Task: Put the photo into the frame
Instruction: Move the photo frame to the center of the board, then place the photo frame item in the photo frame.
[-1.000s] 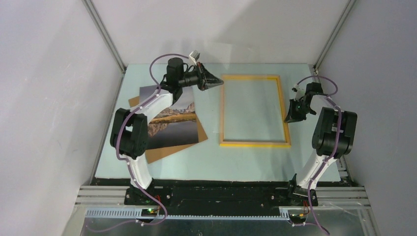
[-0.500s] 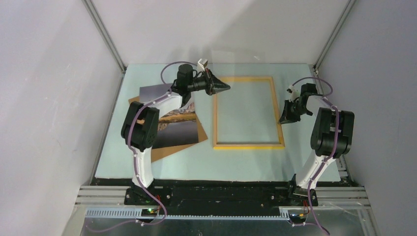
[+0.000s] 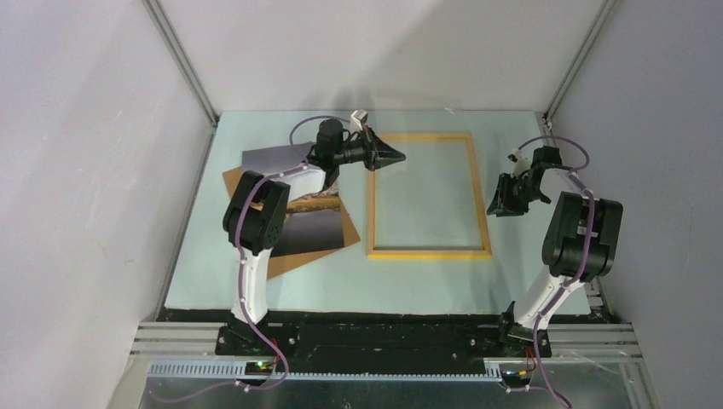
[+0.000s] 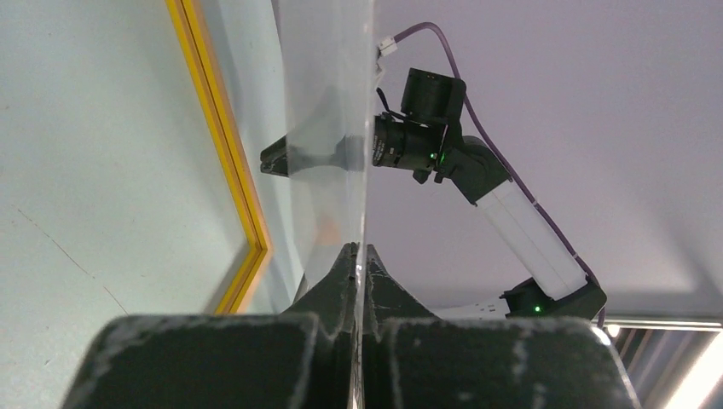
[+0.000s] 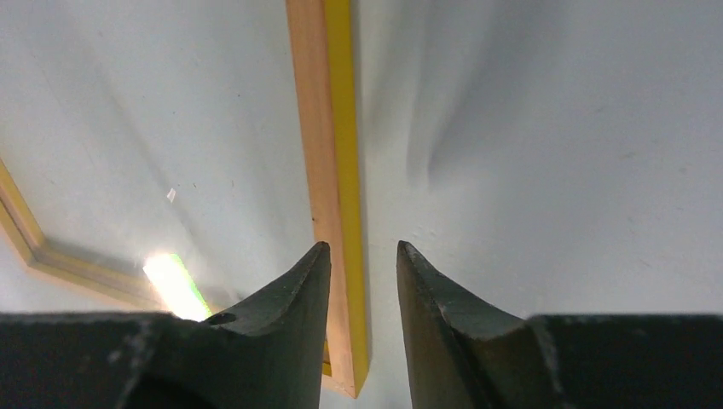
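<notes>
At the left of the desk (image 3: 426, 290), the photo (image 3: 311, 228) is lying picture side up on a brown backing board (image 3: 294, 262). The board's corners are sticking out past the photo's edges. The left arm is crossing above the photo and hiding its middle. The photo is sitting outside the frame (image 3: 430, 253), near the frame's left rail and not touching it.

The left end effector (image 3: 394, 157) is reaching rightward over the frame's far left corner. Its fingers are pressing together on the edge of a clear pane (image 4: 328, 128). In the left wrist view the pane is standing on edge and rising straight out from the fingertips. Whether the pane is touching the frame cannot be told.

The frame is lying flat at the middle of the desk, its long rails running away from the arm bases. Bare desk is showing through its opening.

The right end effector (image 3: 499, 204) is hanging just right of the frame's right rail. Its fingers are standing apart and gripping nothing. In the right wrist view the yellow rail is running below the gap between the fingertips.
</notes>
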{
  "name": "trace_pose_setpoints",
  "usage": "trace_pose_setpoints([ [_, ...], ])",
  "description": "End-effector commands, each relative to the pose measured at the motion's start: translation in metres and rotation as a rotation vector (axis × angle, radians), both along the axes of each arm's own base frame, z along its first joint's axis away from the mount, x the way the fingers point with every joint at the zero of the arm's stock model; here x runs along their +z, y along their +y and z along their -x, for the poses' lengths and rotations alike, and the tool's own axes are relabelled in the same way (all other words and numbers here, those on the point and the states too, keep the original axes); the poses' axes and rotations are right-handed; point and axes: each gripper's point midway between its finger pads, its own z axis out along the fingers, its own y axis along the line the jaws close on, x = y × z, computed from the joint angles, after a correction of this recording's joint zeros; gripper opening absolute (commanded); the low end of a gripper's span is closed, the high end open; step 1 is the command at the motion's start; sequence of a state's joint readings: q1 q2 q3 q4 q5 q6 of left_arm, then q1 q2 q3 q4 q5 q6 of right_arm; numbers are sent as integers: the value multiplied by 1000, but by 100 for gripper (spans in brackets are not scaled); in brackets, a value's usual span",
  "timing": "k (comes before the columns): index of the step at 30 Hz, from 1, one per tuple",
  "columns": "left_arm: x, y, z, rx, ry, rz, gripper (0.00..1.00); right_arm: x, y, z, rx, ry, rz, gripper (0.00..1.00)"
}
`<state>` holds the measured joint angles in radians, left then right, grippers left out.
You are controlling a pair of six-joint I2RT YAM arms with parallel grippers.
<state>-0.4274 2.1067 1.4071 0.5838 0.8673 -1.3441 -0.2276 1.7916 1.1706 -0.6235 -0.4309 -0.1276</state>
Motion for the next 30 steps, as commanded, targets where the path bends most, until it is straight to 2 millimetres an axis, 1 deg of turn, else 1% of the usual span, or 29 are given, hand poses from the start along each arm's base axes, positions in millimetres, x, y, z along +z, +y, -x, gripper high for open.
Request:
trace_pose_setpoints([
  [1, 30, -7, -6, -20, -122, 56, 0, 17, -9, -4, -21, -55, 9, 40],
  [5, 21, -10, -10, -41, -132, 51, 0, 17, -15, -4, -31, -58, 13, 41],
  [6, 23, -11, -10, -49, -138, 52, 0, 16, -16, -4, -34, -56, 9, 41],
  [11, 13, -12, -12, -63, -135, 46, 0, 12, -18, -1, -38, -38, -1, 41],
  [17, 2, -11, -10, -73, -142, 16, 0, 11, -23, -1, -50, -41, 4, 41],
  [30, -22, -8, -5, -89, -130, -69, 0, 9, -24, 1, -53, -32, -3, 41],
])
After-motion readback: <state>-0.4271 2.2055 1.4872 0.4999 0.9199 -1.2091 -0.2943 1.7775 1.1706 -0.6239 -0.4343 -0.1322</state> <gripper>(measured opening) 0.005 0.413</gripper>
